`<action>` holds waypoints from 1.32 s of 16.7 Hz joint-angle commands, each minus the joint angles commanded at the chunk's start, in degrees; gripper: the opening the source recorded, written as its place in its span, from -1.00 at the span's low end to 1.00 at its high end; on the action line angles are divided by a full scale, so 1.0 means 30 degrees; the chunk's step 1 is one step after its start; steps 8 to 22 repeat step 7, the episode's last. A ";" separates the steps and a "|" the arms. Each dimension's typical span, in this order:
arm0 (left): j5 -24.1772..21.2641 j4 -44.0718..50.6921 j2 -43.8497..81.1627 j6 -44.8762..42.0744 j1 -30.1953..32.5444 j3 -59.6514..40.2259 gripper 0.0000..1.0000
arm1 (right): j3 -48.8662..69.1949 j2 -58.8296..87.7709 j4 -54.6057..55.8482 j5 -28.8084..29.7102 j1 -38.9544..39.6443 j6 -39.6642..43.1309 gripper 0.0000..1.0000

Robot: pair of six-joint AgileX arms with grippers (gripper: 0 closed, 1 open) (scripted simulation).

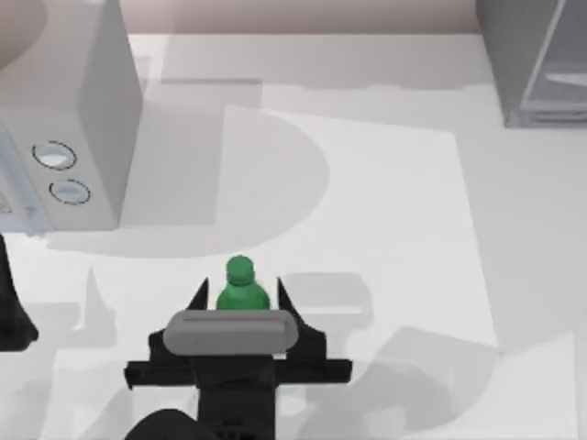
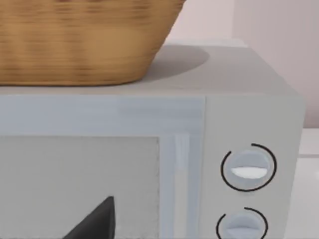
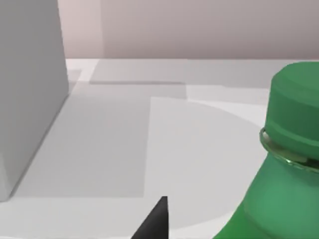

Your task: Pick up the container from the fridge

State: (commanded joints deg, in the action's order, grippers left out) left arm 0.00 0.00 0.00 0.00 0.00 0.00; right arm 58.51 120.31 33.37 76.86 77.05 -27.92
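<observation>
Green container point(image 1: 240, 287) stands upright between your right gripper's point(image 1: 239, 299) spread fingers, near table point(image 1: 394, 229) edge; grasp can't tell. Fridge point(image 1: 537, 60) far right. Left arm parked at left edge.

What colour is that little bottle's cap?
Green, like the bottle itself; the cap shows best in the right wrist view.

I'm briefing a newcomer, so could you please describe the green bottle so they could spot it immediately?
Start at the light grey microwave with two round dials at the table's left. Toward the near edge, at the middle, the right tool straddles a small bottle. It is the only bright green object, with a round cap.
</observation>
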 joint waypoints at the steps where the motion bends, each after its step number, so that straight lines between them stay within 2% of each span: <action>1: 0.0000 0.0000 0.0000 0.0000 0.0000 0.0000 1.00 | 0.0000 0.0000 0.0000 0.0000 0.0000 0.0000 0.96; 22: 0.0000 0.0000 0.0000 0.0000 0.0000 0.0000 1.00 | 0.0000 0.0000 0.0000 0.0000 0.0000 0.0000 1.00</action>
